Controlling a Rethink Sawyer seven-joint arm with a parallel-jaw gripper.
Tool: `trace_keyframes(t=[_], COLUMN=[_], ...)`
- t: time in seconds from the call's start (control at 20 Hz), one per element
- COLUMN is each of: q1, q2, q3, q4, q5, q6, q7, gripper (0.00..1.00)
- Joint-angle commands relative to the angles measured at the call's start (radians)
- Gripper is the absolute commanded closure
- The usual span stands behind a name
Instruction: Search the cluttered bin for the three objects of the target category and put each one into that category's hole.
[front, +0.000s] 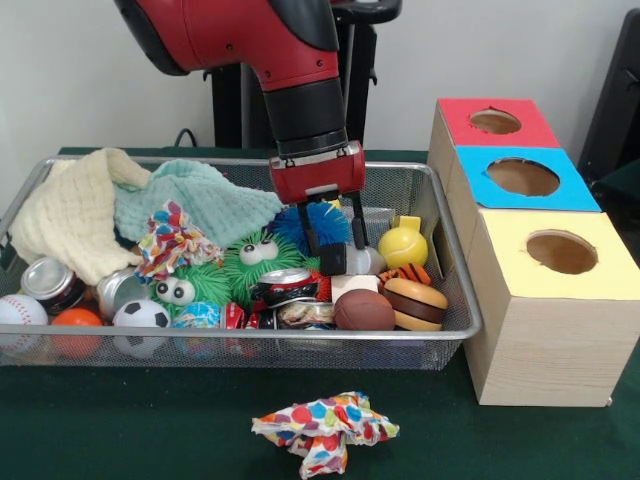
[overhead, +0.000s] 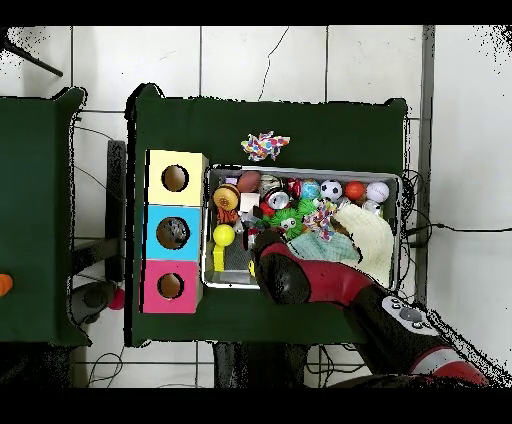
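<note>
Landmark: wire bin (front: 455, 300) on the green table (front: 150, 430).
Gripper (front: 331, 235): low inside the bin, black fingers spread apart in front of a blue spiky ball (front: 300, 225), nothing held.
Yellow ball (front: 402, 245): right of the gripper, in the bin.
Holed boxes (front: 540, 290): just right of the bin.
Confetti cloth (front: 325, 428): on the table before the bin.

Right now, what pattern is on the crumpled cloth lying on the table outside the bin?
Multicoloured polka dots on white; the crumpled cloth shows best in the front view.

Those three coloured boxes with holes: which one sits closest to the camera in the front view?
The yellow-topped box. It stands at the front of the row beside the wire bin, with the blue-topped box behind it and the red-topped box farthest back.
</note>
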Motion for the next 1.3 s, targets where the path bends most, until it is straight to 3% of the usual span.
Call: trace_keyframes(t=[0.05,0.25,0.5,0.8,0.85,1.05,1.3], q1=[-0.001,0.050,0.096,0.051,0.049,0.045,0.103], q2=[0.155,0.277,0.287,0.313,0.312,0.309,0.264], q3=[-0.038,-0.124,-0.170,-0.133,-0.130,-0.125,-0.174], q4=[-0.091,-0.166,-0.192,-0.174,-0.173,-0.170,-0.180], q5=[-0.043,-0.065,-0.058,-0.007,-0.013,-0.024,-0.023], q6=[-0.035,-0.108,-0.111,-0.045,-0.056,-0.090,-0.026], q7=[0.126,0.103,0.075,0.100,0.101,0.109,0.052], gripper=[0.00,0.00,0.00,0.00,1.00,1.00,1.00])
